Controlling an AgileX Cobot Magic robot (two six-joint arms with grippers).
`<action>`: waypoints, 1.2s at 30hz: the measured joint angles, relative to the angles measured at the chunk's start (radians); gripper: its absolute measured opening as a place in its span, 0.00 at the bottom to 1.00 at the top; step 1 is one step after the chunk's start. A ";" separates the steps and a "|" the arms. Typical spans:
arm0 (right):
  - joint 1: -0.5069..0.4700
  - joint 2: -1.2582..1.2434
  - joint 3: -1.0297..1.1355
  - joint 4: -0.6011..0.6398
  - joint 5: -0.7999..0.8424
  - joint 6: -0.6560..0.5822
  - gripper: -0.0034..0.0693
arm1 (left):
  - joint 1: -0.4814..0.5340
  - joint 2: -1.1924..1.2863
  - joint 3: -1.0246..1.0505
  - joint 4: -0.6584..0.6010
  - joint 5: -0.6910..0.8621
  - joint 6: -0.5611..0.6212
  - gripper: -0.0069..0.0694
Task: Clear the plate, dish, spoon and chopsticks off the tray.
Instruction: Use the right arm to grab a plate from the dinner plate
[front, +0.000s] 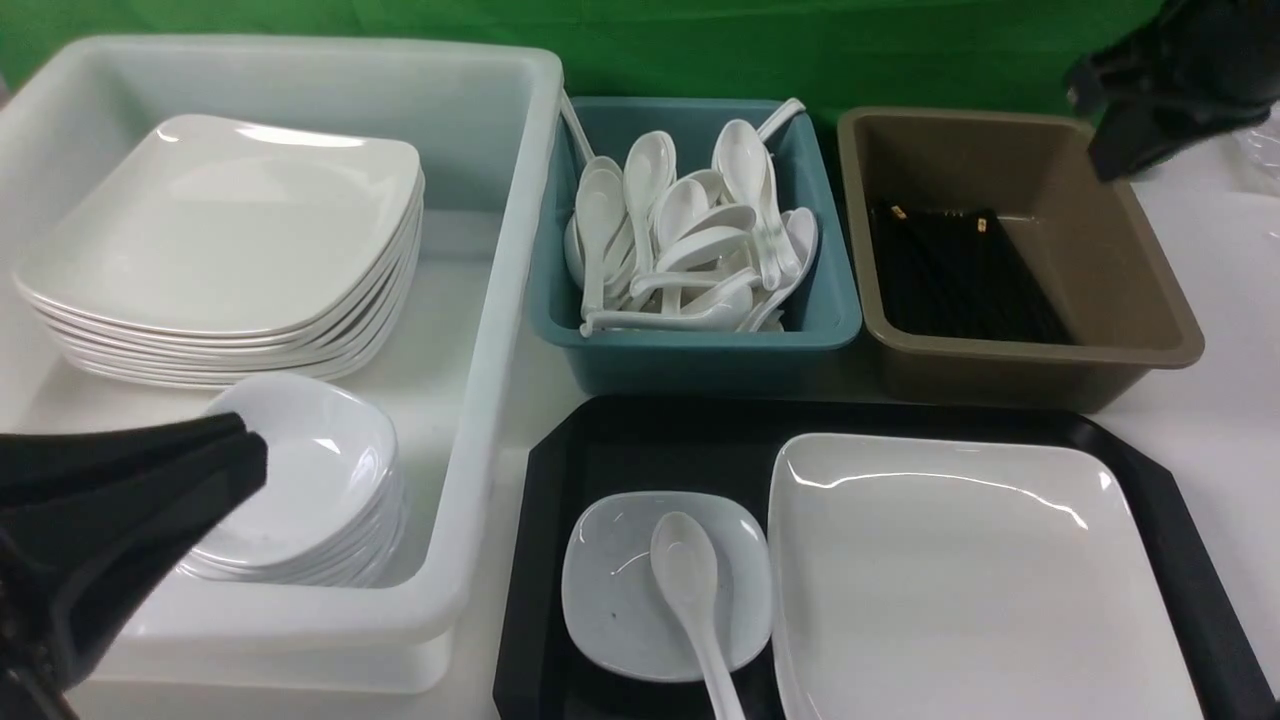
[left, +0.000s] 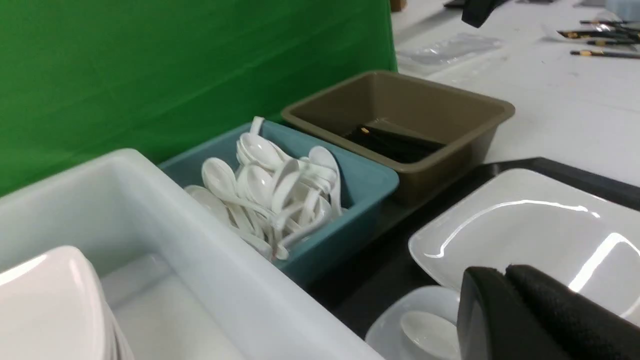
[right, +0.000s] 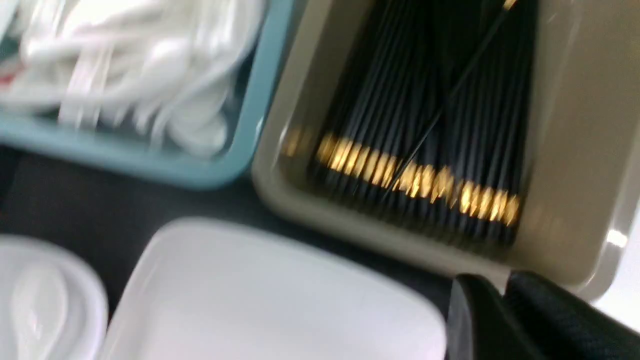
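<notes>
Pads slightly apart and gripping nothing, the right jaws hang over the far right corner of a brown rectangular plastic bin (front: 1000, 380). Below and just left of them lies a bundle of long thin black chopsticks with gold bands (right: 425, 185), long axes running near to far, one stick askew across the rest. The left jaws, closed and likewise empty, hover above a stack of small white dishes (front: 320, 490) in a large white plastic tub (front: 480, 400).

To the right of the left jaws, and much nearer the robot than the right jaws, a big black rectangular plastic tray (front: 640, 440) carries no chopsticks, so that step looks finished. On it sit a small white squarish dish (front: 610, 600), a white glossy soup spoon (front: 693, 610) lying in it, and, just beside the dish on the side away from the left jaws, a large glossy white squarish plate (front: 970, 580).

The spoon's long axis runs near to far, bowl toward the bins, handle over the dish's near rim pointing at the robot and slightly rightward. It is probably next: a pinch on the handle, a lift clear of the dish, a carry to the teal plastic bin of spoons (front: 700, 345) beyond the tray.
</notes>
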 joint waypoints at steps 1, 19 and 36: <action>0.058 -0.042 0.088 -0.030 0.000 0.024 0.21 | 0.000 0.000 0.000 0.000 0.015 -0.009 0.11; 0.690 -0.217 0.842 -0.139 -0.353 0.285 0.68 | 0.000 0.000 0.000 -0.019 0.099 -0.016 0.11; 0.690 -0.192 0.842 -0.137 -0.434 0.328 0.69 | 0.000 0.000 0.000 -0.002 0.185 -0.016 0.11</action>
